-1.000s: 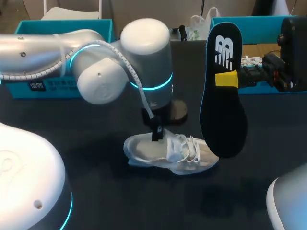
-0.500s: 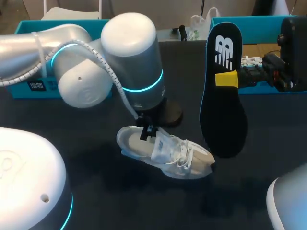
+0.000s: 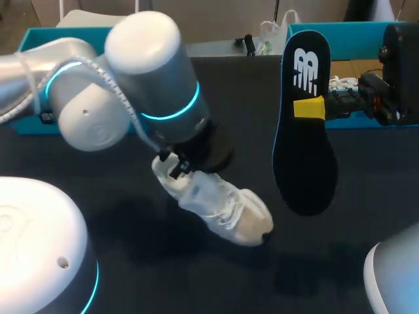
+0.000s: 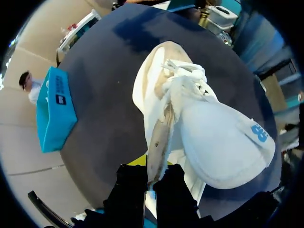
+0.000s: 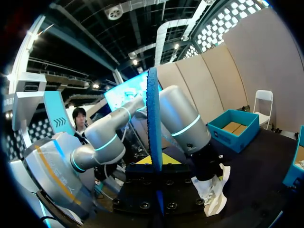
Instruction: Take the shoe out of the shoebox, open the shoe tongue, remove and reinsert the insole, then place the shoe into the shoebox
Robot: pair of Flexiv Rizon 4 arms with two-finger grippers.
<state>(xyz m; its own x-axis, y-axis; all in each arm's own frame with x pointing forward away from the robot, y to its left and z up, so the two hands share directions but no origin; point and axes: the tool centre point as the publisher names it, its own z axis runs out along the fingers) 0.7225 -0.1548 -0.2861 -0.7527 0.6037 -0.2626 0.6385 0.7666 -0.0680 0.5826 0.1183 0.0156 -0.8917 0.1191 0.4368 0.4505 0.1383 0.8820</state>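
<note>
The left tool (image 3: pixel 178 167) is closed on the heel end of the white shoe (image 3: pixel 222 209). In the left wrist view, the rim of the shoe (image 4: pixel 204 133) is pinched between the two dark fingers of the left tool (image 4: pixel 151 175), which are nearly together. The shoe extends ahead of the tool with its toe farthest away and tilted down toward the dark worktop (image 3: pixel 144 275). Whether the toe touches the worktop cannot be told.

The right tool (image 3: pixel 309 108) is clamped on the dark insole (image 3: pixel 304 150), which is held upright and well apart from the shoe. In the right wrist view, the insole (image 5: pixel 153 133) is seen edge-on, rising from between the fingers of the right tool (image 5: pixel 156 190).

A teal shoebox (image 3: pixel 353 33) is shown behind the right tool. A second teal box (image 3: pixel 29 121) is shown behind the left arm.
</note>
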